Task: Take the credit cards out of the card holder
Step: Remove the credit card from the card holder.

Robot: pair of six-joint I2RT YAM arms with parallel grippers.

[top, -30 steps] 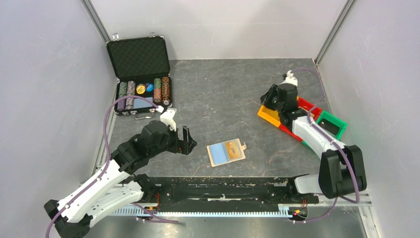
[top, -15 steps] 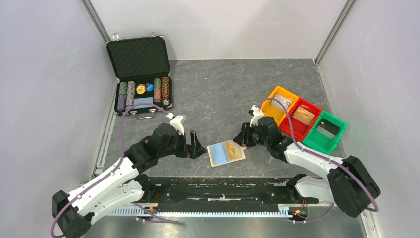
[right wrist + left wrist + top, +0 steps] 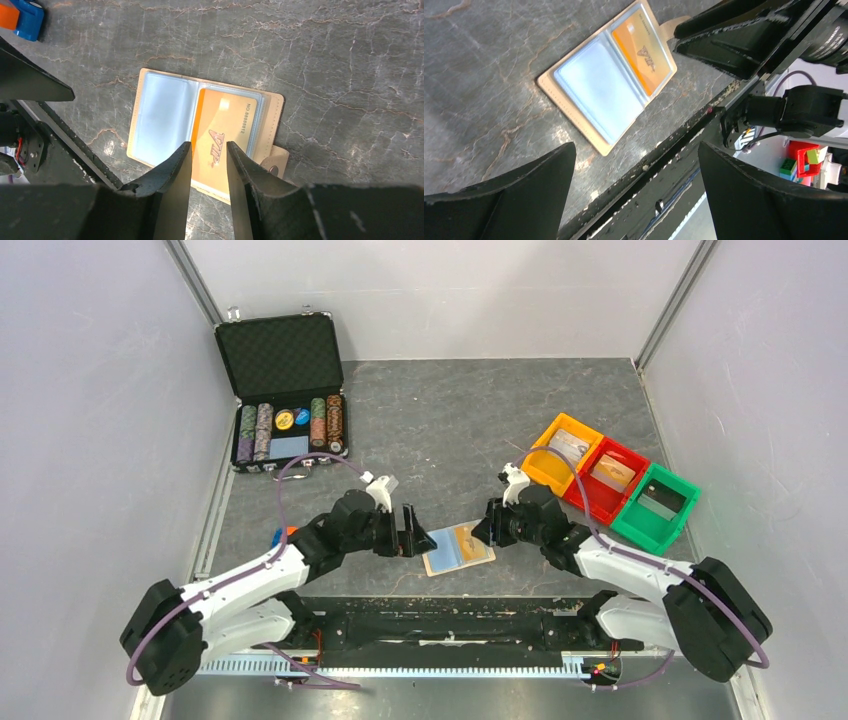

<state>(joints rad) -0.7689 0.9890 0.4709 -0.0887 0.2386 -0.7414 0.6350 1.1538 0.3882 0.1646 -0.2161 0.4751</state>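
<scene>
The card holder [image 3: 447, 554] lies open near the table's front edge, tan with blue pockets. An orange-printed credit card [image 3: 225, 127] sits in its right pocket. The left pocket [image 3: 162, 115] looks empty. The holder also shows in the left wrist view [image 3: 599, 95]. My left gripper [image 3: 418, 538] is wide open and empty just left of the holder, low over the table [image 3: 636, 146]. My right gripper [image 3: 484, 526] hovers over the orange card, its jaws a narrow gap apart with nothing between them [image 3: 208, 145]. Pale cards lie in the orange bin [image 3: 568, 445] and the red bin [image 3: 612, 472].
Orange, red and green bins [image 3: 676, 519] stand in a row at the right. An open black chip case [image 3: 285, 390] with poker chips stands at the back left. A small blue-and-orange object [image 3: 20, 17] lies left of the holder. The black rail [image 3: 450, 620] runs along the near edge.
My right arm has swung from the bins down to the card holder's right side. My left gripper has moved right, up to the holder's left edge. The holder has not moved.
</scene>
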